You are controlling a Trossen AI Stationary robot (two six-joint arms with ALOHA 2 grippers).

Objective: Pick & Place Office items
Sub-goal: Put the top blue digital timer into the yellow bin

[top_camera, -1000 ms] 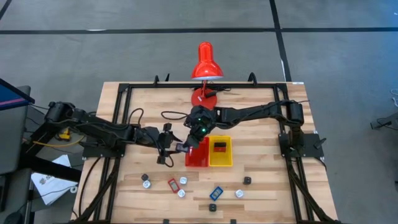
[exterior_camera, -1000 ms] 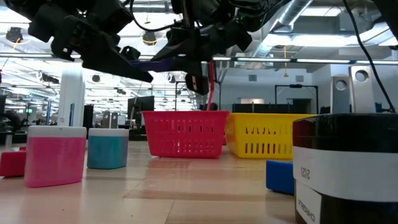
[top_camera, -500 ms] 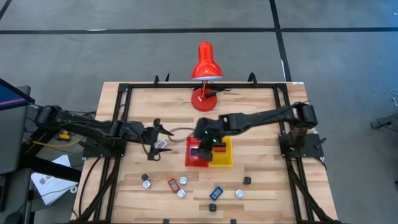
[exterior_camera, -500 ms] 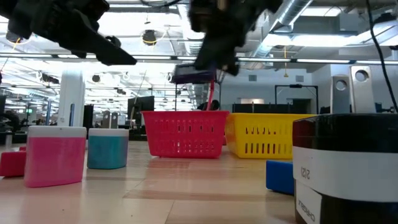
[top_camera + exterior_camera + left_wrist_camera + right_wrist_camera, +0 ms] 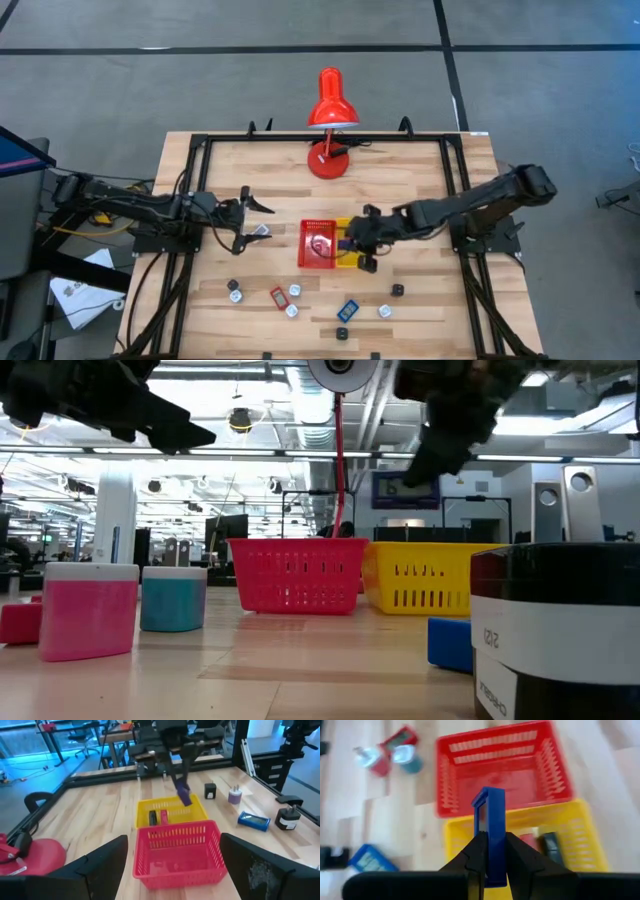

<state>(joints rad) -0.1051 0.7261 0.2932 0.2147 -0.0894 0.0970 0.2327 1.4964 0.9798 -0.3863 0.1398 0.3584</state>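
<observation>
Loose items: about a dozen office items (image 5: pixel 279 296) are lying scattered on the near strip of the table (image 5: pixel 420 180), among them a blue rectangle (image 5: pixel 347 309) and a small black piece (image 5: pixel 398 290).
Right gripper: the right gripper (image 5: pixel 356 247) is hovering over the yellow tray (image 5: pixel 355 263), its fingers pressed together on a flat blue item (image 5: pixel 489 832) held edge-up.
Yellow tray: it is sitting touching the right side of the red tray (image 5: pixel 306 250) and already holding a red (image 5: pixel 163 817) and a dark piece.
Red tray: it is lying near the table's middle with nothing in it.
Left gripper: the left gripper (image 5: pixel 252 217) is waiting to the left of the red tray, fingers spread and holding nothing.
Lamp: the red desk lamp (image 5: pixel 329 100) is standing at the far edge, clear of the work.
Step in hand: judged to be the placing of the blue item in the yellow tray.
Doing it well: the item should be centred over bare tray floor, lowered below the rim, then let go, so it is not tipping onto the shared wall.
</observation>
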